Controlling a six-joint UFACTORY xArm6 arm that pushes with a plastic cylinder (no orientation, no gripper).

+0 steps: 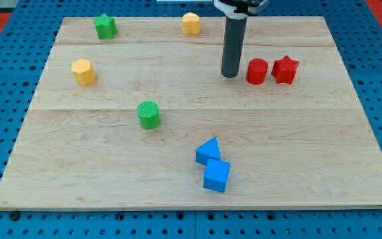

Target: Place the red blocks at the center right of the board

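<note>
Looking at the wooden board (178, 192), you are seeing my tip (230, 75) resting on the surface just to the view's left of the red cylinder (256, 71), close beside it but with a thin gap showing between them. No pincer is fitted on this arm, so nothing is opening, closing or holding anything; the dark rod is simply standing upright. The red star block (285, 69) is sitting right against the cylinder on its right side, and both reds are lying in the upper right part of the board. Nothing is standing between my tip and the red pair. Elsewhere you are finding a yellow block (190, 23) near the top edge, left of the rod, and a green star block (105, 26) at the top left. Another yellow block (83, 72) is sitting toward the left edge, a green cylinder (148, 114) is lying left of centre, and a blue triangular block (208, 151) is touching a blue cube (216, 175) near the bottom, well apart from the reds.
</note>
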